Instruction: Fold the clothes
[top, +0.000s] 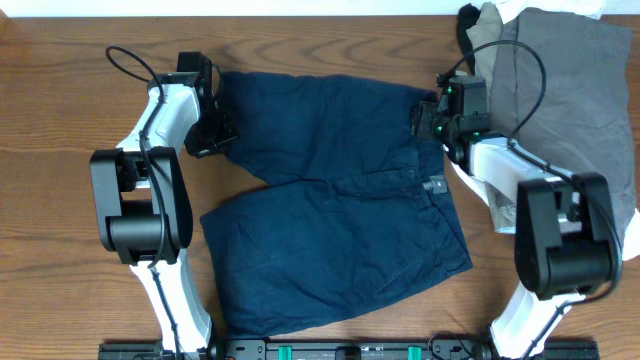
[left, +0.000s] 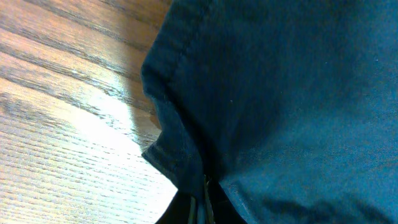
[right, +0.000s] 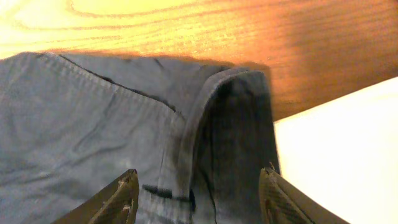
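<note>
So: navy shorts (top: 330, 200) spread flat, a pincer at each end

Found the navy shorts lying open across the middle of the wooden surface (top: 60, 300), waistband (top: 440, 160) toward the right arm, both legs toward the left arm, the lower leg angled to the near edge. Noted a small pale tag (top: 436, 186) on the waistband.

Logged the left pincer (top: 212, 128) low at the hem (left: 165, 81) of the upper leg, against the cloth. Saw from the left wrist little beyond that stitched hem and crinkled navy fabric, with a bare wedge of surface to one side. Noted the left pincer shut: fingers together at the edge of the cloth.

Logged the right pincer (top: 425, 118) at the far corner of the waistband. Saw from the right wrist both fingers (right: 118, 199) spread wide apart, a raised fold of waistband standing between them; contact with the pads unclear. Noted white material (right: 348, 155) just beside that fold.

Recorded a grey garment (top: 570, 70) heaped at the far right corner behind the right arm, a black piece (top: 468, 25) at its left tip, near the shorts.
</note>
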